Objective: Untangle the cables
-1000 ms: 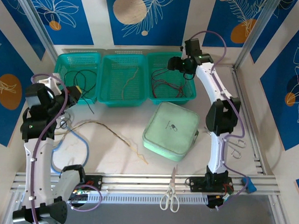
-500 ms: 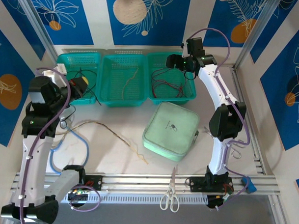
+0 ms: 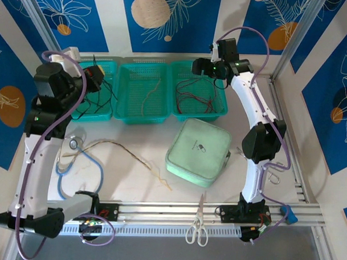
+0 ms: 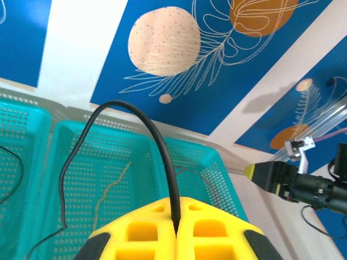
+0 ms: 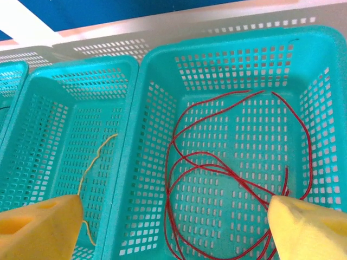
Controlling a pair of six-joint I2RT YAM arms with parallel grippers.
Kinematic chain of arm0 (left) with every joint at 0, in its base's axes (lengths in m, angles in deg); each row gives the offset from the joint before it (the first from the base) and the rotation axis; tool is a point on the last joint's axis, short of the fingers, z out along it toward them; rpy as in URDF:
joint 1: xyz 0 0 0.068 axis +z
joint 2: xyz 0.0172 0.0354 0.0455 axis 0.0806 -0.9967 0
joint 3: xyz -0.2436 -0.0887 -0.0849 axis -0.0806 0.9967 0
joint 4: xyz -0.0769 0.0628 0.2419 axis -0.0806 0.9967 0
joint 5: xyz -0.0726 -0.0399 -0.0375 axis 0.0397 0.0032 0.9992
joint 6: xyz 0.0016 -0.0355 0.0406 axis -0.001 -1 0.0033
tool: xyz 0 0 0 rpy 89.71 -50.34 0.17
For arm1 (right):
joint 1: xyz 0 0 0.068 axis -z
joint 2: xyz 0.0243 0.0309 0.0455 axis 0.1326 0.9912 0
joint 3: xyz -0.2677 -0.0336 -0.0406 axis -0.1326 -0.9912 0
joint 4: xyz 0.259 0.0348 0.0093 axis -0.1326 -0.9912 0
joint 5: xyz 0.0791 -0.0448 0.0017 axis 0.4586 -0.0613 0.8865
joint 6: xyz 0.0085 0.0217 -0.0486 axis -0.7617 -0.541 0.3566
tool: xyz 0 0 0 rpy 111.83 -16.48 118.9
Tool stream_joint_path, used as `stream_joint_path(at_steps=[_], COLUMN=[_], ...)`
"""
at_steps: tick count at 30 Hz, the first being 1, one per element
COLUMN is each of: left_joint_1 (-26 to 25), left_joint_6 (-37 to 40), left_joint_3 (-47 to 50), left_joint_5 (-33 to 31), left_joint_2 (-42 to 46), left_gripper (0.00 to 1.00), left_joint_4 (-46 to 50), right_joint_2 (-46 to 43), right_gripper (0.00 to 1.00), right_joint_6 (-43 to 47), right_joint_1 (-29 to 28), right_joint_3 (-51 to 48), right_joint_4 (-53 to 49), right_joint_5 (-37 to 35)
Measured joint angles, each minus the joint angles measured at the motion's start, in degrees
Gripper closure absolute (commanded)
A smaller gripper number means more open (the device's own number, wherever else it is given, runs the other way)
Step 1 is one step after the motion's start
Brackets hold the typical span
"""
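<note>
Since the earlier frame the left arm has risen and carried the left gripper from beside the left basket to above its far rim, while the right gripper has shifted only slightly. Check the left wrist view: the left gripper's yellow fingers are pressed together on a black cable, which leaves the seam between them, arcs up and to the gripper's left, then drops out of the bottom of the frame. In the top view this cable hangs from the gripper down into the left basket, where more black strands lie. Observe that the right gripper hovers with its fingers spread wide and nothing between them. Directly below it sits the right basket, holding the looped red cables. To that gripper's left, the middle basket holds one tan cable. A second tan cable lies on the table, below and to the right of the left gripper, its near end just beside a light-green pouch. You cannot tell from these views whether this cable crosses the light-blue stethoscope lying near it.
</note>
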Motion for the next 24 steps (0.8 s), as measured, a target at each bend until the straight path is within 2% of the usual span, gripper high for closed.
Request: stream_joint_path(at_steps=[14, 17, 24], left_joint_1=[0.11, 0.66, 3.28], left_joint_6=[16.98, 18.86, 20.48], left_joint_3=[-37.05, -39.95, -39.32], left_joint_5=[-7.91, -10.43, -14.16], left_joint_2=[-22.91, -26.40, -32.26], left_gripper=[1.00, 1.00, 1.00], left_joint_4=[10.45, 10.82, 10.95], right_joint_2=[0.17, 0.15, 0.15], right_gripper=[0.11, 0.11, 0.11], right_joint_6=[-0.02, -0.02, 0.04], right_joint_1=[-1.16, -1.16, -0.94], right_joint_3=[-3.61, -3.69, -3.69], right_joint_4=[-0.63, -0.59, -0.59], right_joint_5=[0.00, 0.07, 0.87])
